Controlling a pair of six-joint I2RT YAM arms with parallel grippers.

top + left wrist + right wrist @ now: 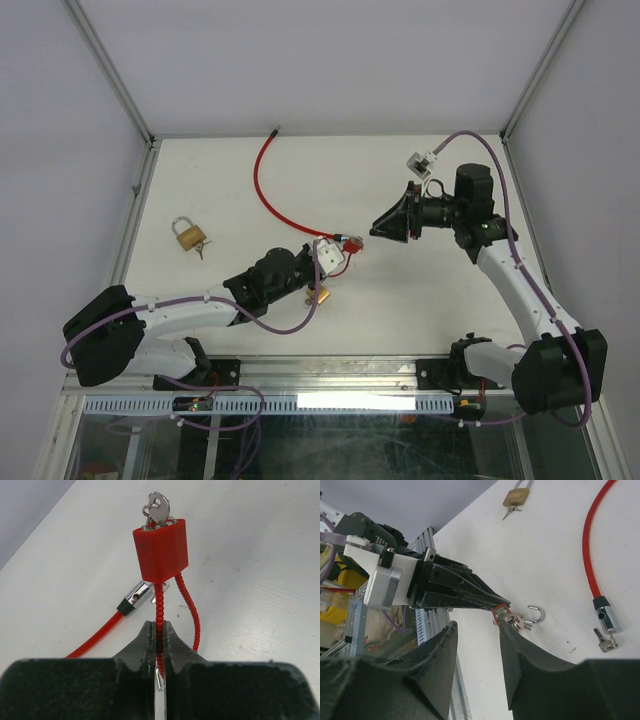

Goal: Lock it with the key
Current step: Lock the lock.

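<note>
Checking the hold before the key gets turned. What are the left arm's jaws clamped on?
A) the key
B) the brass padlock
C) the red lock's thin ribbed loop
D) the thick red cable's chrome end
C: in the left wrist view the left gripper has its jaws shut on one strand of the ribbed loop, just below the red lock.
</note>
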